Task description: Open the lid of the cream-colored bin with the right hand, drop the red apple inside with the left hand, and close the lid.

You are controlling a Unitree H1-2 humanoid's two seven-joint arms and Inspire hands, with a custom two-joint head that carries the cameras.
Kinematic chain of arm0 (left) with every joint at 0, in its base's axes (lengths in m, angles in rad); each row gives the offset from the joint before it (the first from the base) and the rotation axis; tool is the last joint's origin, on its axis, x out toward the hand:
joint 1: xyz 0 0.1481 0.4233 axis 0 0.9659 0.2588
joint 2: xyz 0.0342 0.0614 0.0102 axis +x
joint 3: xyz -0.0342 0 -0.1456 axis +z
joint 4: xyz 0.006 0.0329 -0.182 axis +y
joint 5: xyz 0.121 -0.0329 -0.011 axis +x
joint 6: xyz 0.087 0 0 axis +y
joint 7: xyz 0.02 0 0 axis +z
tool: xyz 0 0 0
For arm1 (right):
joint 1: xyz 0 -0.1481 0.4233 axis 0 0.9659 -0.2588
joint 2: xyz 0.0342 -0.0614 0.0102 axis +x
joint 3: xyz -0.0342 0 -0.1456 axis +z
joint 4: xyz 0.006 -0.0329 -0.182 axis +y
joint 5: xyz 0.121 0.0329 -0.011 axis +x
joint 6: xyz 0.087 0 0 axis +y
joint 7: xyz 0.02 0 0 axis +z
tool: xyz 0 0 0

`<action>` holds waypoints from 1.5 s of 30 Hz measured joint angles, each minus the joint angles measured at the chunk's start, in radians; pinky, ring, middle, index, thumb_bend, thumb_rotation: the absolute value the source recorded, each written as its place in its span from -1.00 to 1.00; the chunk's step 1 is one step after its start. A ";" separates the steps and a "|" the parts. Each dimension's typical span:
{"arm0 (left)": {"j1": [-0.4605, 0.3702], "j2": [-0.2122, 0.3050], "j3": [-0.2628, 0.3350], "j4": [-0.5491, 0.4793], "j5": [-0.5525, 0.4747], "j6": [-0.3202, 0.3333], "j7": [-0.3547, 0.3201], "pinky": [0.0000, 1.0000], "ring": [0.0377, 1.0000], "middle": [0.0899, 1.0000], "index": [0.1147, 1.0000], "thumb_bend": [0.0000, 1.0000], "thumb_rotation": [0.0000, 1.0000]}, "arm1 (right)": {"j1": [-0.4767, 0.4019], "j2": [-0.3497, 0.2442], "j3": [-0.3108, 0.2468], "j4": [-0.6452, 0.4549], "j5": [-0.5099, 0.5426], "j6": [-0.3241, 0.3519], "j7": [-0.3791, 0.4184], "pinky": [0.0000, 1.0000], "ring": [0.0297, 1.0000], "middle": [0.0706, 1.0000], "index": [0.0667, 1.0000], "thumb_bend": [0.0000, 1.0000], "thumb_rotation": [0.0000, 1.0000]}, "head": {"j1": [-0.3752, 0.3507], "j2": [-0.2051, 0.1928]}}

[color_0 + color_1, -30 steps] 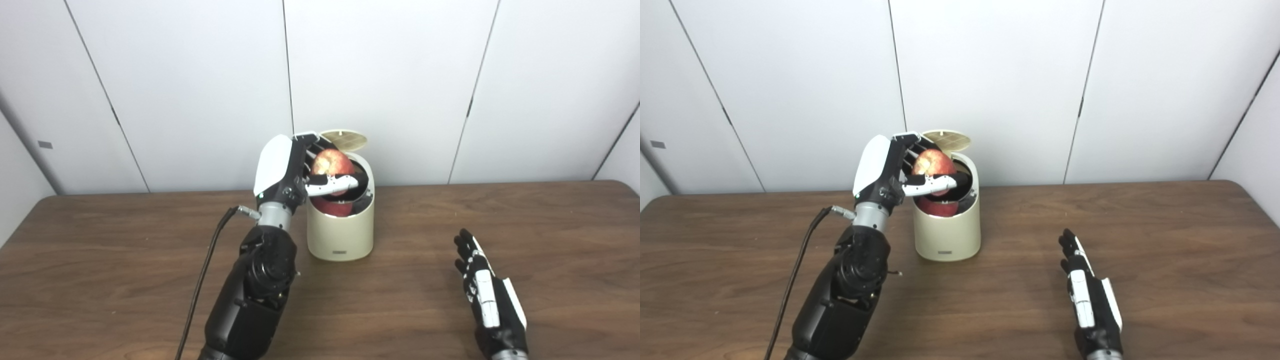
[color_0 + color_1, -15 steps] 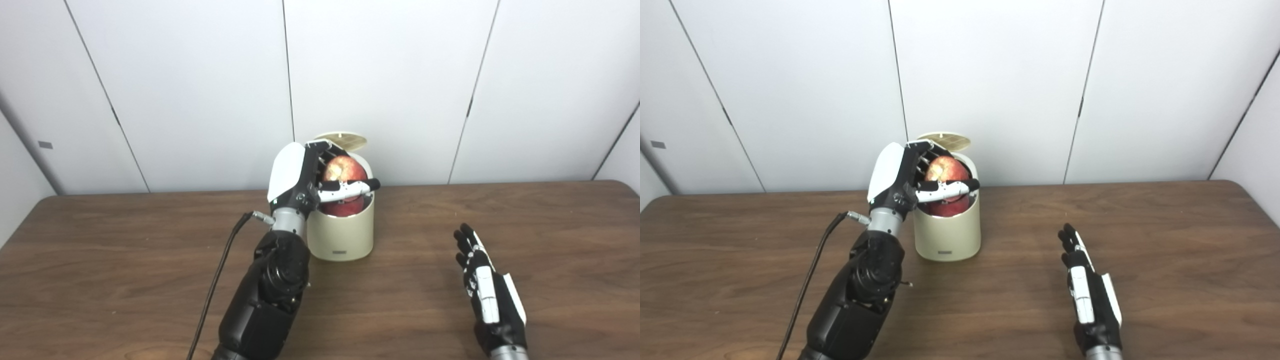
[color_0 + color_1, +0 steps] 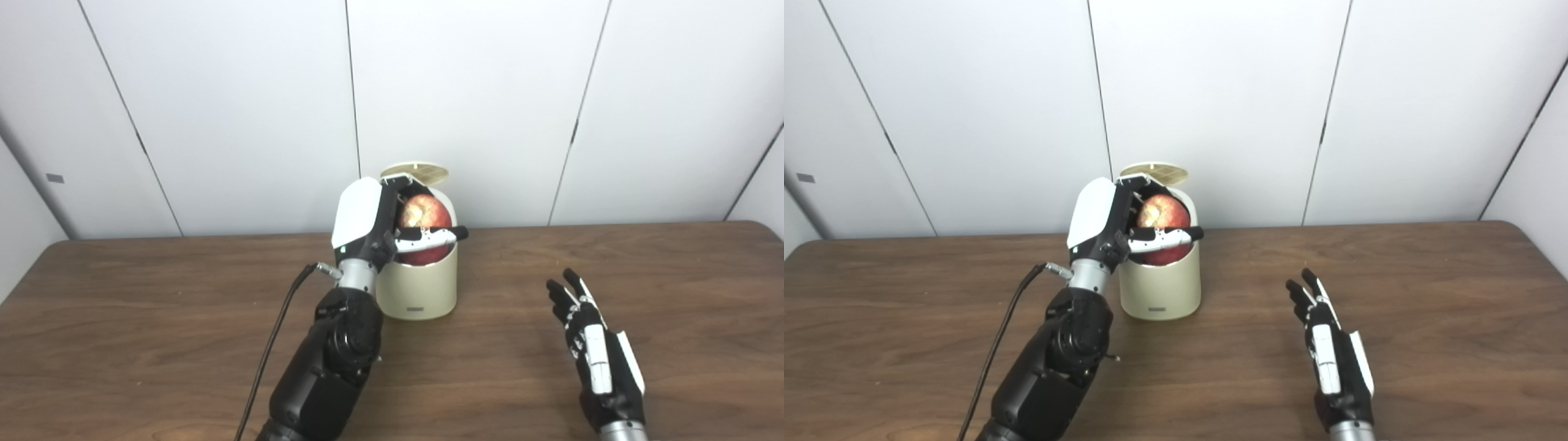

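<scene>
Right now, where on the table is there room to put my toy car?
Bare wood lies left of the left hand, and between the bin and the right hand. It is crowded at the bin, where the left hand holds the apple.

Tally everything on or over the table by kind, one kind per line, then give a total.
Cream-colored bin with lid raised: 1
Red apple, held over the bin's opening by the left hand: 1
Robot hands, left and right hand: 2
Black cable: 1
Total: 5
</scene>
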 measured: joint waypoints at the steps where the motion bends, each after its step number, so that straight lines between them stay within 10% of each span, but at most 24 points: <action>1: -0.001 0.003 -0.001 0.005 0.004 -0.005 0.004 -0.36 -0.14 0.03 -0.25 -0.06 -1.00 | 0.000 0.000 0.000 0.000 0.000 0.000 0.001 0.87 0.82 0.71 0.82 0.19 1.00 | 0.002 0.002; 45: -0.025 0.056 -0.036 0.145 0.135 -0.149 0.214 -0.27 -0.07 -0.03 -0.17 -0.05 -1.00 | 0.021 -0.021 0.026 -0.029 0.000 0.028 0.049 0.86 0.68 0.50 0.52 0.13 1.00 | 0.025 0.006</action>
